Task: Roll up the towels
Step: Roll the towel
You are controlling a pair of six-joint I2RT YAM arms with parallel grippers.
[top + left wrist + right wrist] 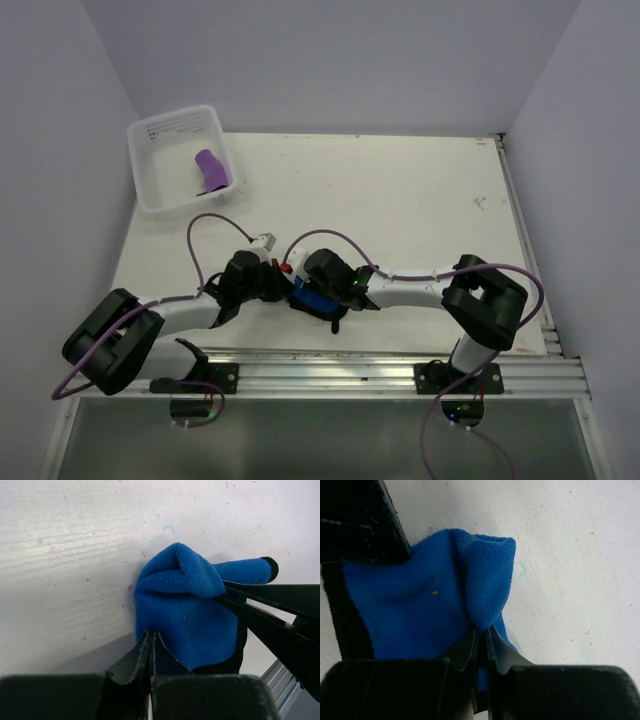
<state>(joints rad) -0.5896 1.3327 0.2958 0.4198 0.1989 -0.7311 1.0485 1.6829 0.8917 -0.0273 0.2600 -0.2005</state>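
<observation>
Blue towel [308, 298] sat bunched on table [400, 200] near front edge, between both arms. Right gripper [481, 630] was clamped on raised fold of blue towel. Left gripper [151, 637] had fingers pressed together at towel's opposite edge, apparently pinching no cloth; contact partly hidden. Purple towel [210, 172] lay rolled inside clear tub [160, 205] at far left corner.

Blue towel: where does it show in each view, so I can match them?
Top external: blue towel low centre, near the table front edge.
Left wrist: towel centre-right, bunched.
Right wrist: towel left of centre, one fold standing up.
Shared landmark: faint teal mark on the table beside it, in both wrist views only.
</observation>
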